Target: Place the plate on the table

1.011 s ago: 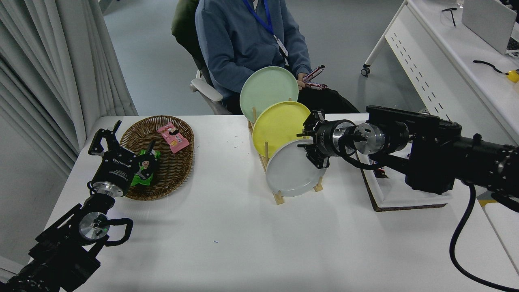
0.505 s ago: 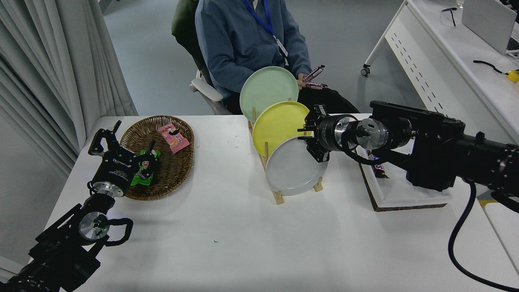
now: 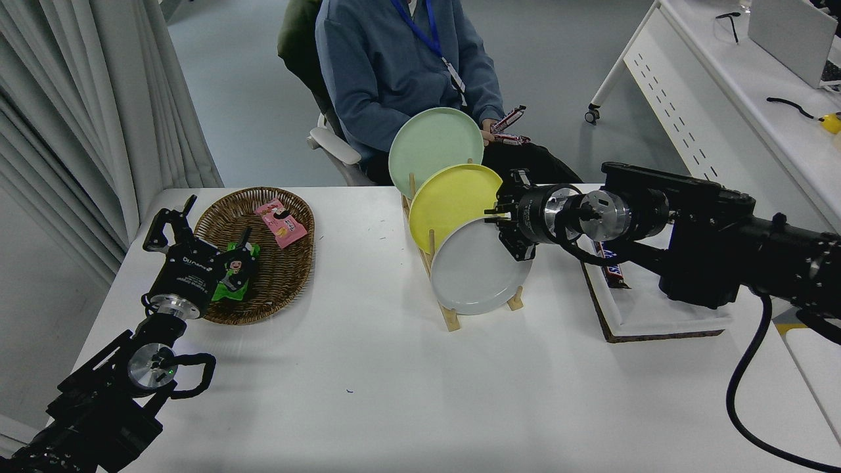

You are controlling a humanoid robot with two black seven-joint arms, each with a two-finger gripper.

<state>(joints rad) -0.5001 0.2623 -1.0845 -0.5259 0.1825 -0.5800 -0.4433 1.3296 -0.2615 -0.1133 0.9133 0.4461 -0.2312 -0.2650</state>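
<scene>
Grey plate (image 3: 476, 269), right gripper (image 3: 504, 223) at rim

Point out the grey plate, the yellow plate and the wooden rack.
grey plate (image 3: 474, 269): head view, middle of its face.
yellow plate (image 3: 450, 200): head view, middle of its visible face.
wooden rack (image 3: 451, 321): head view, near end of its base rail.

three round matte plates stand in one wooden rack (image 3: 453, 320): one light grey (image 3: 476, 272), one yellow (image 3: 450, 200), one pale green (image 3: 433, 144). one oval woven wicker basket (image 3: 289, 276) holds two snack packets, one pink (image 3: 281, 223), one green (image 3: 233, 272).
</scene>
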